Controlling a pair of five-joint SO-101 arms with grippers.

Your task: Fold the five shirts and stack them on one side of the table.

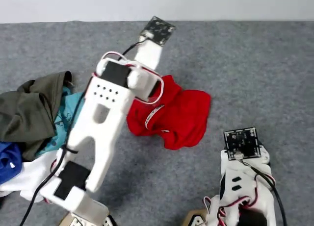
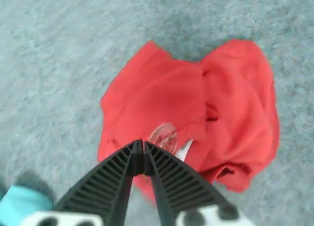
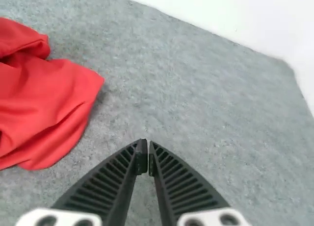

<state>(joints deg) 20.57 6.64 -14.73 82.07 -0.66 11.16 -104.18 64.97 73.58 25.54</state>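
The crumpled red cotton shirt (image 1: 181,115) lies unfolded in the middle of the grey carpeted worktop (image 1: 255,64). Nothing looks folded or stacked, so the task seems barely begun. The left gripper (image 2: 143,160) hangs above the shirt, closed. The right gripper (image 3: 147,157), also closed, is beside it. The high view adds a heap of olive, teal, blue and white shirts (image 1: 29,113) at one edge.

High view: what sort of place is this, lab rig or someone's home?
Probably a robot test bench: grey matted table, white left arm and right arm, a red shirt and a heap of other shirts as practice material.
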